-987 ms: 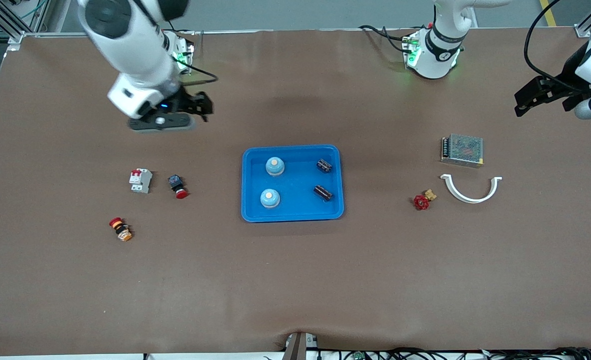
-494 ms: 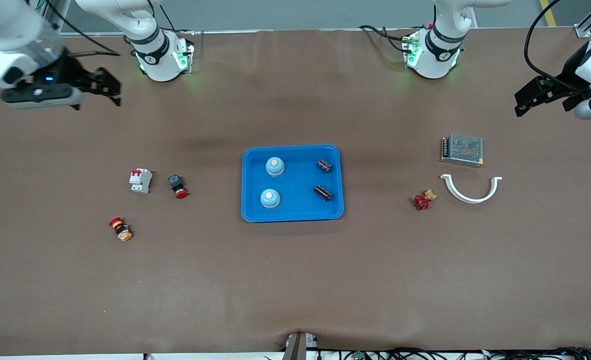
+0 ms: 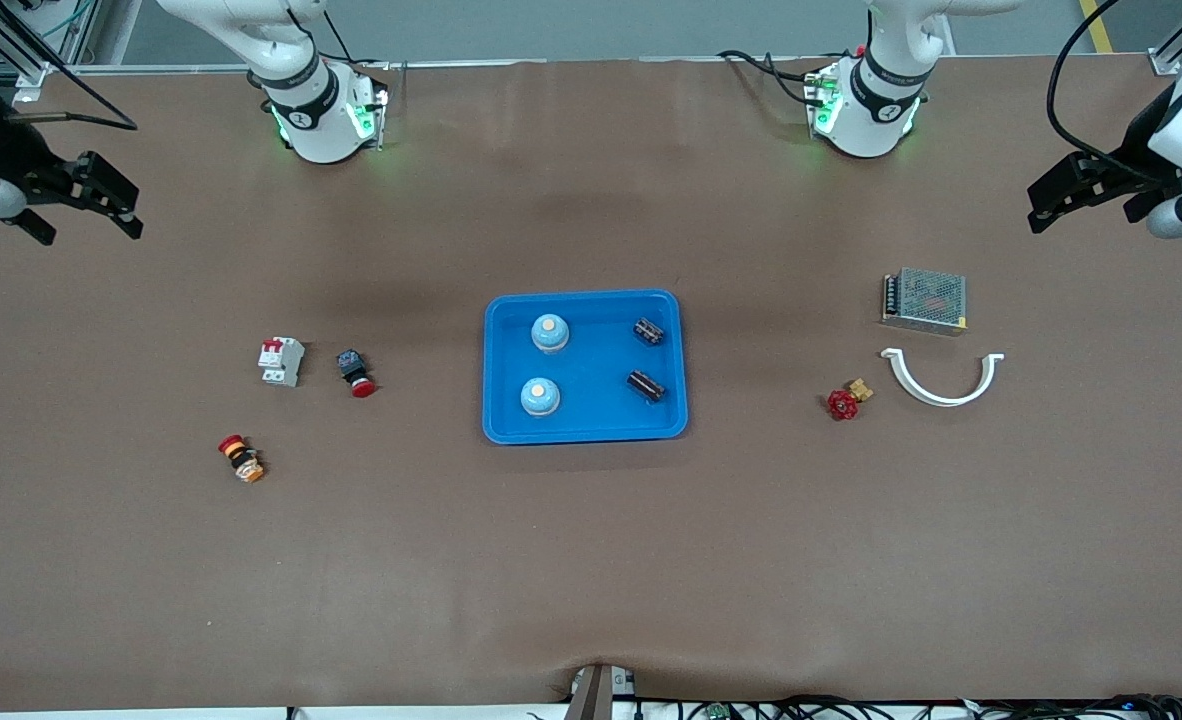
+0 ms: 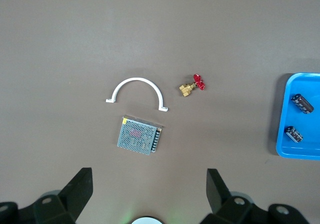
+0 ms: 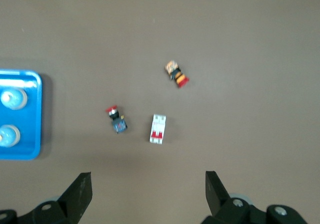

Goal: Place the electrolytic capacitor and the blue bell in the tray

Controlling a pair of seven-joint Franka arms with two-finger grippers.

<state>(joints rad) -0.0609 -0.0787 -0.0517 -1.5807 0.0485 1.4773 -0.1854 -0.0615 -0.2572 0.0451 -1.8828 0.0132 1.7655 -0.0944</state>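
Note:
The blue tray (image 3: pixel 596 365) lies mid-table. In it stand two blue bells (image 3: pixel 549 332) (image 3: pixel 540 397) and lie two dark electrolytic capacitors (image 3: pixel 649 331) (image 3: pixel 646 386). My right gripper (image 3: pixel 89 225) hangs open and empty over the table edge at the right arm's end. The right wrist view shows its open gripper (image 5: pixel 147 181), the tray rim (image 5: pixel 39 114) and both bells (image 5: pixel 13 98) (image 5: pixel 8 135). My left gripper (image 3: pixel 1086 215) waits open and empty over the left arm's end. The left wrist view shows its open gripper (image 4: pixel 149 176), the tray (image 4: pixel 282 134) and both capacitors (image 4: pixel 302 103) (image 4: pixel 294 134).
Toward the left arm's end lie a metal power supply (image 3: pixel 925 299), a white curved clip (image 3: pixel 941 380) and a red-handled brass valve (image 3: pixel 844 402). Toward the right arm's end lie a white circuit breaker (image 3: pixel 281 360), a red push button (image 3: pixel 355 372) and a red-and-orange button (image 3: pixel 241 458).
My right arm has swung away from the table's middle out to the edge at its own end, gripper still open. The left arm and the tray's contents have not moved.

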